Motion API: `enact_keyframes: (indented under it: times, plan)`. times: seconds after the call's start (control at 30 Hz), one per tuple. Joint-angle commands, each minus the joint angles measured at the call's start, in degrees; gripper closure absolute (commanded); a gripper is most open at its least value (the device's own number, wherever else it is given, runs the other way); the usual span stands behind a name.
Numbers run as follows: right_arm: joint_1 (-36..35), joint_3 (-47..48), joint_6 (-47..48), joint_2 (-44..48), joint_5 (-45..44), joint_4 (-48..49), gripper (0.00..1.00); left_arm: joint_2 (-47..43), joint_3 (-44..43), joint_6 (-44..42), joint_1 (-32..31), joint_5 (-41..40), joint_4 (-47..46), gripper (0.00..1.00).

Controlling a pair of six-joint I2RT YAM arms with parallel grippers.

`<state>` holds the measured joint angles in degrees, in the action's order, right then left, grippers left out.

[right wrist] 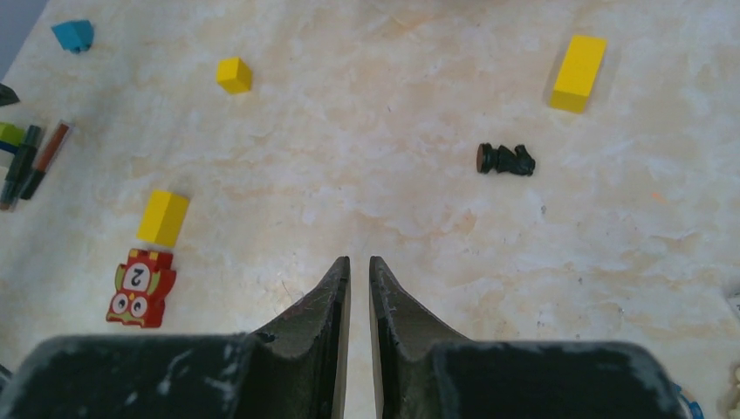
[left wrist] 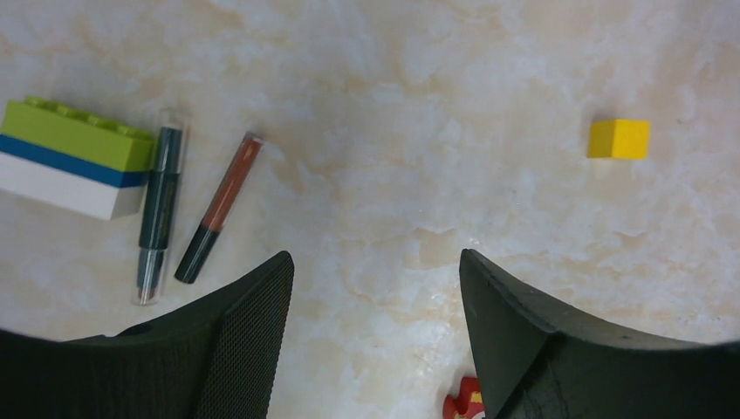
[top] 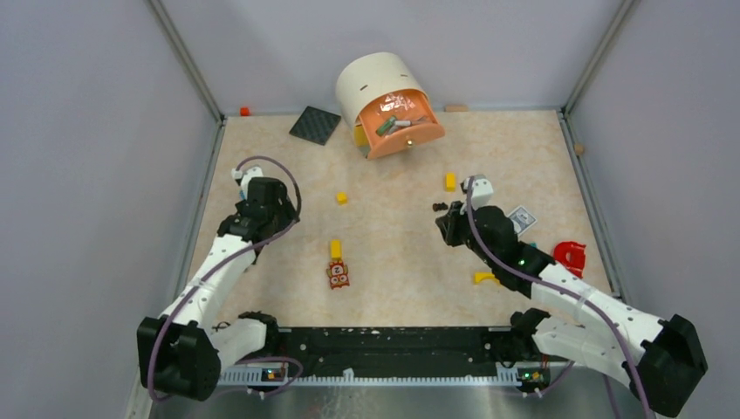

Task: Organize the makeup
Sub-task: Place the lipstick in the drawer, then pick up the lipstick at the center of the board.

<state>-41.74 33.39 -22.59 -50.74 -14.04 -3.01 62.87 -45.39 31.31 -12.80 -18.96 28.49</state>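
Red-brown stick (left wrist: 222, 202) and dark stick (left wrist: 157, 214) lie together on worktop (left wrist: 419, 105), left side, beside green-topped block (left wrist: 70, 153). My left gripper (left wrist: 375, 262) spread wide, holding nothing; right gripper (right wrist: 359, 262) almost closed, holding nothing. Step: reaching for stick. Next: centre over one, clamp.

light: bright, even, overhead; shadows: faint, soft-edged; focus: sharp throughout

2 makeup sticks (left wrist: 159, 214) adj., nxt to brick stack (left wrist: 70, 157).
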Motion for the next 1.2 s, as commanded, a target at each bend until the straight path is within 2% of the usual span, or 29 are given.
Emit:
enact_keyframes:
  times: [0.0, 0.17, 0.33, 0.57, 0.9, 1.17]
  plan:
    - [0.0, -2.6, 2.0, -0.9, 3.3, 6.1, 0.87, -2.0, 0.7, 0.7, 3.9, 1.8, 4.3, 0.26]
    - [0.0, -3.0, 4.5, -2.2, 4.1, 6.1, 0.87, 1.0, 0.6, -1.3, 9.6, 2.0, 4.4, 0.28]
    - [0.1, -3.0, 4.6, -2.1, 5.7, 5.0, 0.87, 5.6, 0.3, -3.5, 14.5, 5.9, 1.9, 0.33]
    - [0.1, -3.0, 4.3, -3.3, 9.6, 5.4, 0.87, 11.3, 1.7, -1.4, 15.8, 5.5, -0.3, 0.38]
    - [0.1, -2.9, 4.5, -5.3, 12.6, 6.7, 0.87, 12.7, 5.3, 0.6, 19.0, 0.0, -5.8, 0.34]
    - [0.1, -2.5, 4.8, -5.9, 12.3, 6.2, 0.87, 17.7, 5.3, 0.5, 19.3, 1.5, -9.1, 0.35]
